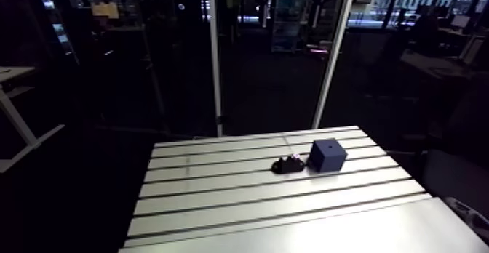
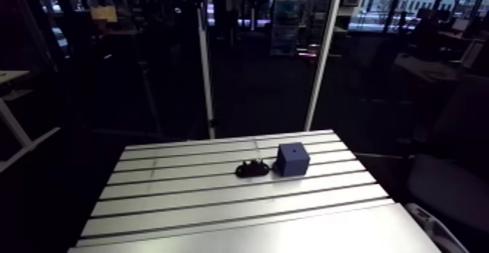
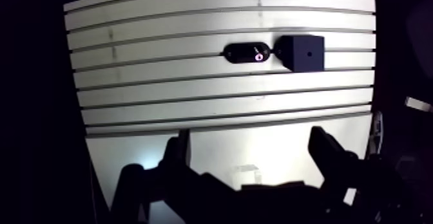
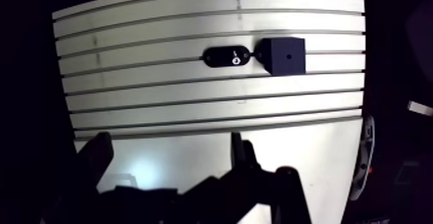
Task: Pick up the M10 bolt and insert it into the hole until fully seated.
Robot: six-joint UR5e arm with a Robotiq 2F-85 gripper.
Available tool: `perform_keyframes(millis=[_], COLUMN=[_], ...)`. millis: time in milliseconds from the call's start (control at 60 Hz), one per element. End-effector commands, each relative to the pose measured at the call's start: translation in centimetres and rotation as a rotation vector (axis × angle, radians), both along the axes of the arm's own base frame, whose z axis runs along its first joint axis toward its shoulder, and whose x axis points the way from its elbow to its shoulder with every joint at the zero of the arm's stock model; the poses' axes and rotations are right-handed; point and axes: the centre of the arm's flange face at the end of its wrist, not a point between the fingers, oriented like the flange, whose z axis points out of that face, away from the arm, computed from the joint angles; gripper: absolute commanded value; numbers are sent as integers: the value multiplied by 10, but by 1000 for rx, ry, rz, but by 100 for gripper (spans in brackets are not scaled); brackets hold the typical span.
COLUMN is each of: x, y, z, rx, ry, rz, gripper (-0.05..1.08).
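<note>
Jaws stand spread wide with nothing between them in the wrist view. Their 2 dark fingers (image 3: 178,150) rise over the near, smooth part of the worktop (image 3: 193,98). Well ahead of them, on the slotted part, lies a black oval holder (image 3: 241,51). A small pinkish glint shows at its end toward a dark blue block (image 3: 298,60). The M10 bolt cannot be told apart from the holder. 1 round hole (image 3: 310,53) shows in the block's top face.

From the arm view, the holder sits just left of the block, toward the far right of the worktop.
</note>
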Motion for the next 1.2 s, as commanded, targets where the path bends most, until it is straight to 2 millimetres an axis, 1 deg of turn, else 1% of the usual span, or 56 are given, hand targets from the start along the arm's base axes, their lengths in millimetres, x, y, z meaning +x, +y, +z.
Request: perform_keyframes(millis=[17,450,583,683,750,767,867,883,933,950,967,983,1000,1017,1033,1067,1150,1200], x=[3,2,2,0,-6,-6,-11,-12,-13,-13,-13,-13,-13,-12,-12,-12,-13,-15], y=[0,0,0,1,2,2,10,12,15,17,17,19,19,23,23,26,25,25], z=[-4,-3,-6,-14,-25,-25,-36,-42,-47,-53,-53,-59,-59,-66,-66,-77,-84,-92], rx=[0,4,5,7,18,18,32,36,40,40,40,40,40,40,40,35,34,22], ry=[-10,-7,-11,-9,25,25,68,77,84,86,86,85,85,83,83,83,86,88], rz=[0,13,15,22,33,33,52,60,65,68,68,70,70,69,69,68,72,76], gripper=[1,1,1,1,1,1,1,1,1,1,1,1,1,1,1,1,1,1])
